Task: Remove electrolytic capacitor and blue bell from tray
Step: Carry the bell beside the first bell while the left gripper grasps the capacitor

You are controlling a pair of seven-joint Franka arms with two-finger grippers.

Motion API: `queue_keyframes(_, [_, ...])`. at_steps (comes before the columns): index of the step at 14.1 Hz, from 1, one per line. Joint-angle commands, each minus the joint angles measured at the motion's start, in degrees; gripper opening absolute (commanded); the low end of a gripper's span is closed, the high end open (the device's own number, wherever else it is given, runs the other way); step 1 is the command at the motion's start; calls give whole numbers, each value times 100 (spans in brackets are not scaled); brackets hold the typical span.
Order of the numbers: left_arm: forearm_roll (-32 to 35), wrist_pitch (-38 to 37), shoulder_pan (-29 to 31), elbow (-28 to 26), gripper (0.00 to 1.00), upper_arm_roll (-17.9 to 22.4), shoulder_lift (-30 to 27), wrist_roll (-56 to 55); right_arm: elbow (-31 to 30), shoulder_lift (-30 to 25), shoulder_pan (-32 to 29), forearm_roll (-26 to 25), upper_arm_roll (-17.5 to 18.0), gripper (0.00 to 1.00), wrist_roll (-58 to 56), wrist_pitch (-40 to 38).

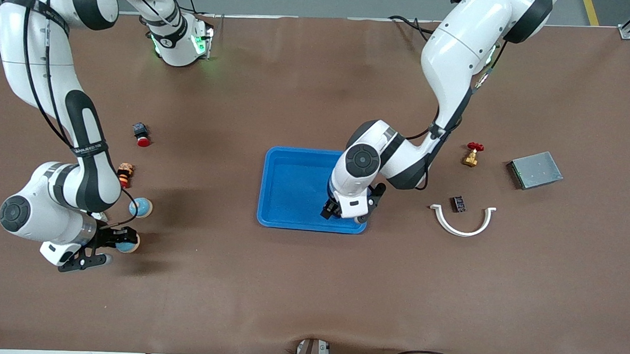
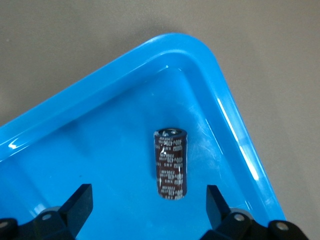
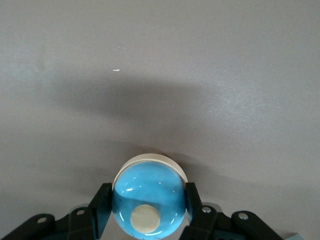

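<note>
1. Progress, blue bell: in the lower left of the front view the blue bell (image 1: 127,243) is shown outside the tray (image 1: 293,186), clamped between the fingers of the right gripper (image 1: 124,241) low over the bare counter (image 1: 310,294). In the right wrist view the blue bell (image 3: 149,205) fills the gap between the two fingers (image 3: 102,207). Whether it rests on the counter or hangs just above it cannot be told. Its removal is judged nearly complete, with only the release left.

2. Progress, capacitor: the electrolytic capacitor (image 2: 171,163) is shown lying inside the tray, near one rounded corner and apart from the rim. In the front view it is hidden under the left arm. The left gripper (image 2: 150,205) is held over it with the fingers (image 2: 80,202) spread wide, one on each side, neither touching. This half of the task is judged not yet done: closing, lifting and carrying out remain.

3. Appearance, capacitor: a short dark-brown cylinder with pale printed lettering and a metallic end cap, lying on its side.

4. Appearance, blue bell: a glossy light-blue dome on a cream base with a cream button at its top.

5. Other items: a second blue dome (image 1: 141,207) lies on the counter just above the held one in the front view.
</note>
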Motion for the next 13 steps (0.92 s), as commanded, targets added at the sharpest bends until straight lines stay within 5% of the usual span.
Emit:
queue_keyframes(1, [20,130,-285,136,100,282,173,-156,186,66,-86,130,119,0,-33,-94])
queue_keyframes(8, [20,490,-303,136,100,371,313,-147,-796,-812,371,280,137,0,1170,-358])
queue_keyframes(13, [55,525,-320,144,100,406,402,-147,-2211,-1454,784,271,120,0,1751,870])
